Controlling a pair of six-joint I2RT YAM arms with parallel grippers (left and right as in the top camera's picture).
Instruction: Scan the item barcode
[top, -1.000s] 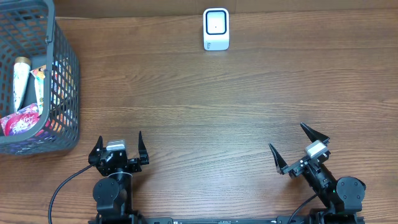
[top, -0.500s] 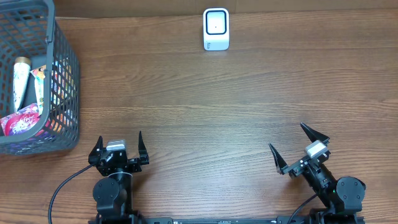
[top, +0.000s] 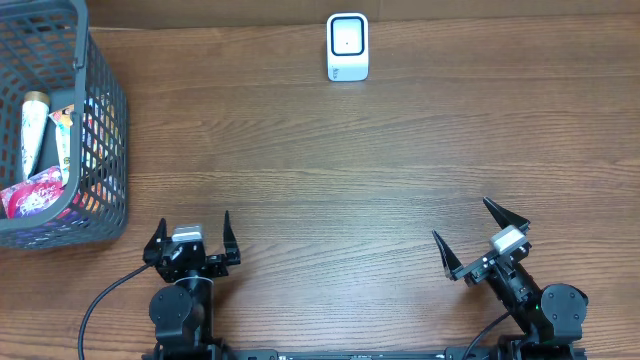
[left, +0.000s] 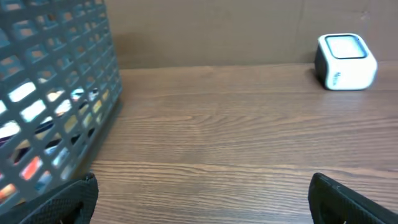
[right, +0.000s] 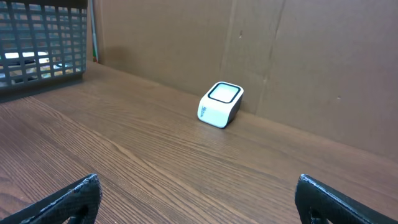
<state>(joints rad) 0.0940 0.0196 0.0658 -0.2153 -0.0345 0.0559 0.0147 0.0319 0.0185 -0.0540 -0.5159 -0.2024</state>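
A white barcode scanner (top: 347, 46) with a dark window stands at the table's far edge; it also shows in the left wrist view as the scanner (left: 346, 61) and in the right wrist view as the scanner (right: 220, 104). Several packaged items (top: 40, 160) lie inside the grey basket (top: 105, 120) at the far left. Near the front edge my left gripper (top: 191, 232) is open and holds nothing. My right gripper (top: 462, 222) at the front right is open too, with bare wood between its fingers.
The basket's grey lattice wall (left: 56, 93) fills the left of the left wrist view. A brown cardboard wall (right: 298, 62) backs the table behind the scanner. Bare wood table (top: 330, 170) lies between the grippers and the scanner.
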